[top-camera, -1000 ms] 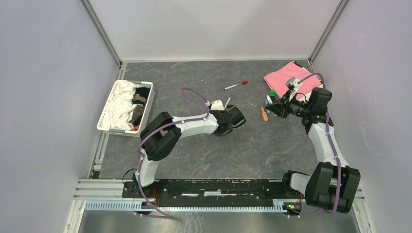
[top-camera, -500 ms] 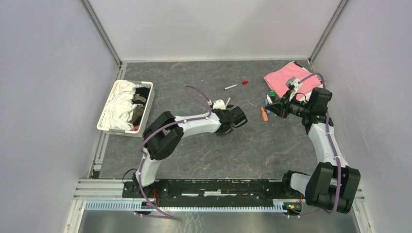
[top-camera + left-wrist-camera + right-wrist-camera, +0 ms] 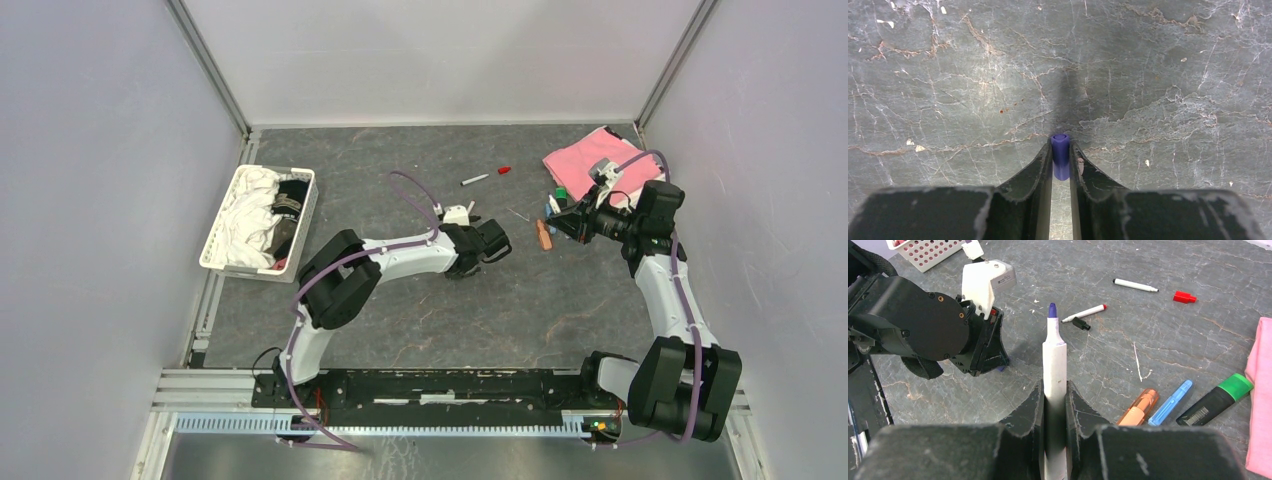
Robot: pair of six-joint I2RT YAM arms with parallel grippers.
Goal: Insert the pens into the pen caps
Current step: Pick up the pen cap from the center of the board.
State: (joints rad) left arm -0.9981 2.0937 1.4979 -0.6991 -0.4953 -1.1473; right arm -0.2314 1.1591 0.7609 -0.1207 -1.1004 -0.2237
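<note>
In the left wrist view my left gripper (image 3: 1060,146) is shut on a small blue-purple pen cap (image 3: 1060,156), held upright just over the grey table. My right gripper (image 3: 1054,390) is shut on a white-barrelled pen (image 3: 1054,357) whose purple tip points upward. Loose on the table lie another white pen (image 3: 1135,285), a red cap (image 3: 1184,297), a red-tipped white pen (image 3: 1084,313) and a black cap (image 3: 1080,323). An orange marker (image 3: 1138,407), a blue marker (image 3: 1170,402) and a black-and-green marker (image 3: 1215,399) lie to the right.
A pink cloth (image 3: 590,160) lies at the back right behind the right gripper (image 3: 563,217). A white basket (image 3: 258,220) of cloths stands at the left. The left gripper (image 3: 497,240) hovers mid-table, left of the orange marker (image 3: 543,235).
The left gripper's jaws have narrowed onto the blue-purple cap and the arm has shifted slightly right. The right arm has stayed still with its pen.
</note>
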